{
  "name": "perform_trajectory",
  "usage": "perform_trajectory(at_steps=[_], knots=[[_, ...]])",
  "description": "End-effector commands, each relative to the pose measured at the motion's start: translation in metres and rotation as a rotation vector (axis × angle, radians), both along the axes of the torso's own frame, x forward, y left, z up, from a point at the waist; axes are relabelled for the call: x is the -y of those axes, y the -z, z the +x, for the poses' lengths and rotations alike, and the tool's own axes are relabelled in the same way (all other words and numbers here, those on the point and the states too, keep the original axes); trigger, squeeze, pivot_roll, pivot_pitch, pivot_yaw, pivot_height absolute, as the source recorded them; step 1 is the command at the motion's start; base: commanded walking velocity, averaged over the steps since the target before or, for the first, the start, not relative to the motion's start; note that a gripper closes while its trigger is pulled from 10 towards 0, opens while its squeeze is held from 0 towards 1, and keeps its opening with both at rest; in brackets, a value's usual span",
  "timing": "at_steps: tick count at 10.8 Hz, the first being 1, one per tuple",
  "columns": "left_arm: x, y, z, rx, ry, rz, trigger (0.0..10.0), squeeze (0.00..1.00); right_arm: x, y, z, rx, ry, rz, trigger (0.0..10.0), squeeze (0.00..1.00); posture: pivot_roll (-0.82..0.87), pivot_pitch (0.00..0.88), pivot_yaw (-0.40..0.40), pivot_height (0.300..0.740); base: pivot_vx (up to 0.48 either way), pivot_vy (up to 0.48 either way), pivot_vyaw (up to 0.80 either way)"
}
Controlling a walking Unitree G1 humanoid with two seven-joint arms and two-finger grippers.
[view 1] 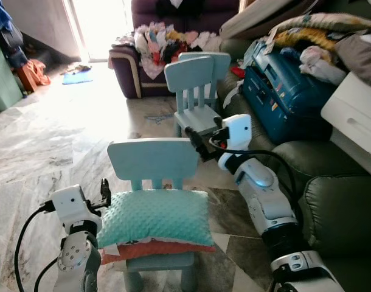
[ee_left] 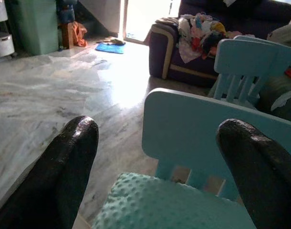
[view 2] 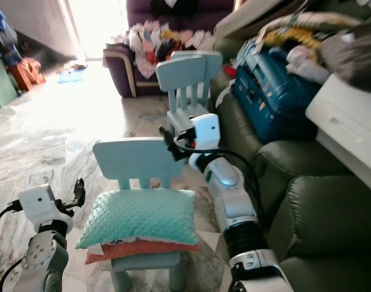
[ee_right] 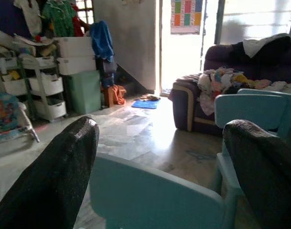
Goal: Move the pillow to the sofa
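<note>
Starting from the lower centre of the left eye view, locate the mint dotted pillow (view 1: pixel 156 217): it lies on the seat of the near light-blue child's chair (view 1: pixel 152 159), on top of a coral cushion (view 1: pixel 150 249). Neither claw touches it, so treat the lift and the carry as not yet done.

The left claw (view 1: pixel 104 191) sits at the pillow's left edge, released, with its fingers (ee_left: pixel 64 171) spread wide over the pillow's corner. The right claw (view 1: pixel 196 143) is raised beside the chair's backrest at its right end, also released, grasping nothing.

The dark green sofa (view 1: pixel 331 201) occupies the right of the frame, just beside the chair. You must still close on the pillow, lift it and place it there.
</note>
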State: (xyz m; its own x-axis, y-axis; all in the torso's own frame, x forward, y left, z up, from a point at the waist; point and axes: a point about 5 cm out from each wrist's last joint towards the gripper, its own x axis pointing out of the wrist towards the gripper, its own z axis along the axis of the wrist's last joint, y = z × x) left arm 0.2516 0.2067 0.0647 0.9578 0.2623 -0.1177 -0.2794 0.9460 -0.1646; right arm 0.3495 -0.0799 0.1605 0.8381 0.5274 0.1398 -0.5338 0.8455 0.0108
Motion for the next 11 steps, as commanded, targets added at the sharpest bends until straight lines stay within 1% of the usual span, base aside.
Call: perform_trajectory(at_steps=[1,2,3,7,9,11], knots=[[-0.0011,-0.0002,0.0019,-0.008,-0.016,-0.024,10.0,0.0,-0.002,-0.0024,-0.0003,0.007,-0.007,-0.002,10.0,0.0,-0.17,0.0,0.017,0.74,0.0,0.0,0.0],[-0.001,0.0001,0.0022,-0.012,-0.022,-0.037,10.0,0.0,-0.002,-0.0023,-0.0004,0.006,-0.008,-0.002,10.0,0.0,-0.17,0.0,0.017,0.74,0.0,0.0,0.0],[-0.0029,0.0004,0.0025,-0.023,-0.023,-0.02,10.0,0.0,-0.002,-0.002,-0.0005,0.005,-0.009,-0.002,10.0,0.0,-0.17,0.0,0.017,0.74,0.0,0.472,0.0],[-0.0027,-0.001,0.0038,-0.019,-0.01,-0.029,10.0,0.0,-0.001,-0.0015,-0.0006,0.003,-0.005,0.001,10.0,0.0,-0.17,0.0,0.021,0.74,0.0,0.48,0.0],[-0.0025,-0.0018,0.0045,-0.013,-0.006,-0.015,10.0,0.0,-0.0007,-0.0016,-0.0005,0.004,-0.004,0.002,10.0,0.0,-0.17,0.0,0.02,0.74,0.0,0.48,0.0],[-0.0023,-0.0041,0.0049,0.0,-0.001,0.007,10.0,0.0,-0.0005,-0.0021,-0.0003,0.005,-0.005,0.001,10.0,0.0,-0.17,0.0,0.019,0.74,0.0,0.0,0.0]])
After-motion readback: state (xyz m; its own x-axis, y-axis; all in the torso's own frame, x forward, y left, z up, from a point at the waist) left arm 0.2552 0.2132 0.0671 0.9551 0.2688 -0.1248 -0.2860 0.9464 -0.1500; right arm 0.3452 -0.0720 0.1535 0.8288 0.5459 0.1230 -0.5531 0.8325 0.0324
